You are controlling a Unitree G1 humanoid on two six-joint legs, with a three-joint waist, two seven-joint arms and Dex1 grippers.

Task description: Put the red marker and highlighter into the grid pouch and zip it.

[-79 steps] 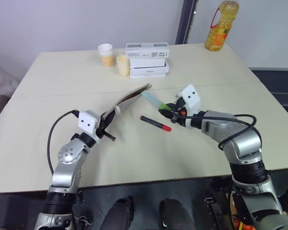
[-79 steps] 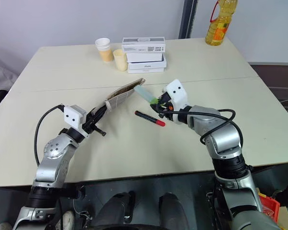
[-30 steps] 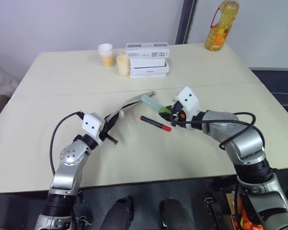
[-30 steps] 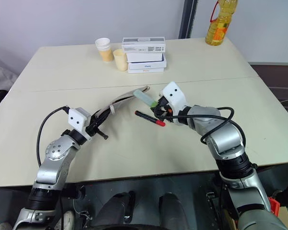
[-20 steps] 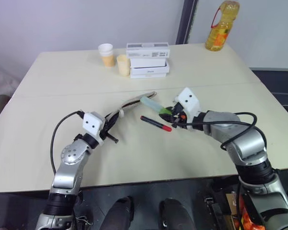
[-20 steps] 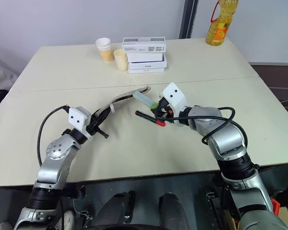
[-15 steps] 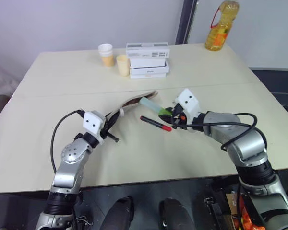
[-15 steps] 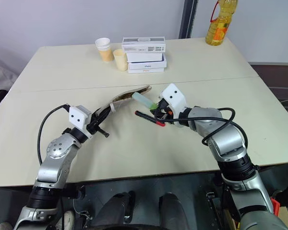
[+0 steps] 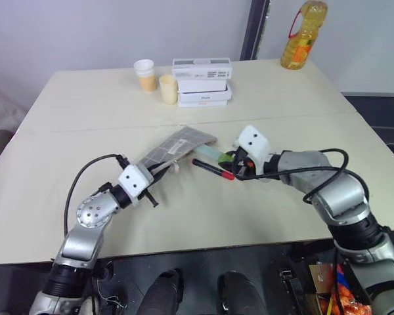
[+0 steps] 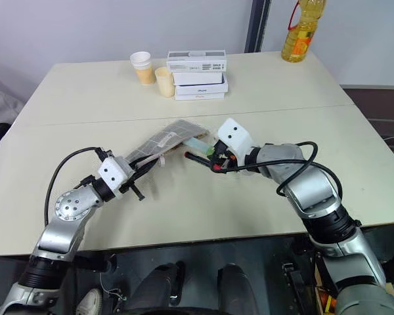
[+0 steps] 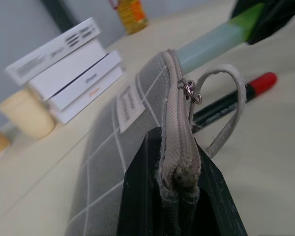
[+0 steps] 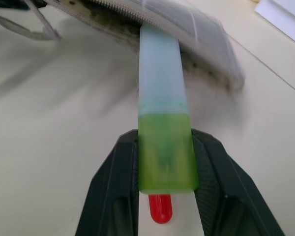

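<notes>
L hand (image 9: pixel 159 176) is clamped shut on the zipper-edge end of the flat grey fabric pouch w/ white grid lines (image 9: pixel 173 147), lifting it off the pale beige surface (image 9: pixel 85 111). Reads to me as bracing: it keeps the mouth raised and facing the other arm so sth can slide in. Pouch stretches from the hand toward 1 o'clock, far end in the air over surface centre.

R hand (image 10: pixel 216 156) is gripping the green cap of the chunky highlighter w/ pale translucent blue-teal body (image 12: pixel 161 113), aimed toward 10 o'clock. Blue end is right at the pouch's zipper edge, touching it or just entering; can't tell how deep. Holding by the cap leaves the whole body free to go in first, prob. the reason for that grip.

Slim black marker w/ red cap end (image 9: pixel 213 168) lies on the surface just beside and under the R hand, outside the pouch, untouched.

Pouch looks: small white label on the side (image 11: pixel 129 103), grey zipper tape along the top, metal ring carrying a pale loop pull (image 11: pixel 221 110) dangling loose. Fabric soft, held at one end only, so the mouth may collapse if the push comes off-line.

At 12 o'clock, well apart: stacked white boxes (image 9: pixel 201 81), two paper cups (image 9: pixel 156 80).
</notes>
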